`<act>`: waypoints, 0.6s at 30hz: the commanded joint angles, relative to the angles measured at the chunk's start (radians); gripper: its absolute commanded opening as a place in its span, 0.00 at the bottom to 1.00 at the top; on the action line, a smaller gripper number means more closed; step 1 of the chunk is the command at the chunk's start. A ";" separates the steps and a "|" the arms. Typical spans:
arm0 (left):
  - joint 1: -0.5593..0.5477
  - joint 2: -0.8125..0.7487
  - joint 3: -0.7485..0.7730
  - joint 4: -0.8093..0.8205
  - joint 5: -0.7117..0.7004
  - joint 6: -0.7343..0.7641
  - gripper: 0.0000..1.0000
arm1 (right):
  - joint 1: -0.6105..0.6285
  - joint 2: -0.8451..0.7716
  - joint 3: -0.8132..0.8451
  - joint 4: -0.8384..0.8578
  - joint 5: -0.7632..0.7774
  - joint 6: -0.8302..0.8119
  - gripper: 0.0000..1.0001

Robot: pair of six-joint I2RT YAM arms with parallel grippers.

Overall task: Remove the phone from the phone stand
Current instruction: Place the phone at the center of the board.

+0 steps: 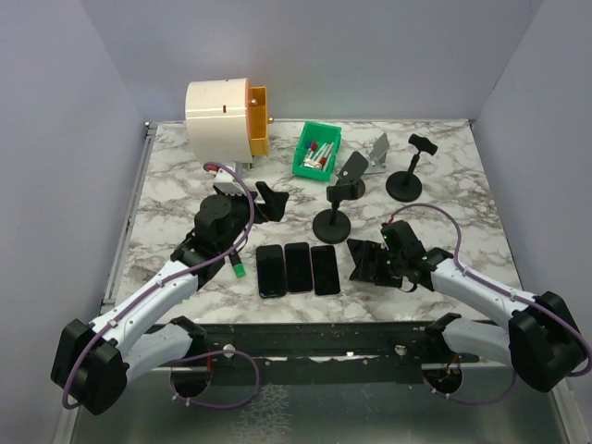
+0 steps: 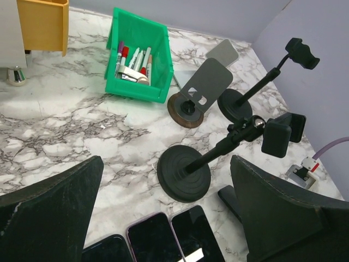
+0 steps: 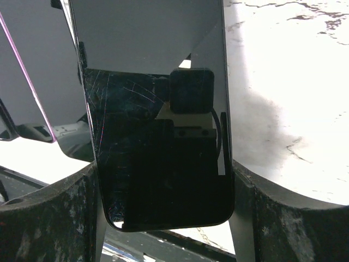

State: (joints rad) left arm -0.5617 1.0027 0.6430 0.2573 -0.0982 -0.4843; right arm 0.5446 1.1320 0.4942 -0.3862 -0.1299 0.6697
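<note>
Right gripper (image 1: pixel 370 264) sits low over the near table, just right of the phone row. It's clamped across the width of the phone (image 3: pixel 158 136): right fingers (image 3: pixel 49 218) tight on both long edges, dark screen facing the wrist cam and reflecting the wrist hardware. Can't tell if the phone's underside touches the marble table (image 1: pixel 444 166) or hangs just above it. So the phone is in the right gripper, apart from all the stands, with the nearest stand just beyond it. Row of three loose phones (image 1: pixel 297 268) lies flat, screens up, side by side, between the two grippers. Left gripper (image 1: pixel 268 202) is beyond the row's left end, released, left fingers (image 2: pixel 49 213) spread wide and aimed toward the stands. Next out is the black clamp stand (image 2: pixel 184 176): round base on the marble, pole tilted right, clamp head (image 2: pixel 281 134) at its end. Behind it is a plate stand (image 2: pixel 191 101) on a brownish round base, grey plate leaning back. Second grey plate stand (image 2: pixel 223 52) is further back. Second clamp stand (image 1: pixel 404 185) is right of those, pole roughly upright, clamp on top. Green bin (image 1: pixel 316 150) is further back, left of the stands, markers inside. Far left corner: white drum unit (image 1: pixel 217 116) with an orange box (image 1: pixel 257 118) on its right side.
</note>
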 commanded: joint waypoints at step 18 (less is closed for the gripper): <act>-0.001 -0.003 0.035 -0.042 -0.024 0.012 0.99 | 0.012 -0.011 -0.071 -0.069 -0.018 0.060 0.63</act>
State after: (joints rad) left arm -0.5621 1.0027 0.6468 0.2382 -0.0990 -0.4843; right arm 0.5488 1.1065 0.4713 -0.3573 -0.1432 0.7116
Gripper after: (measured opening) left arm 0.988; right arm 0.768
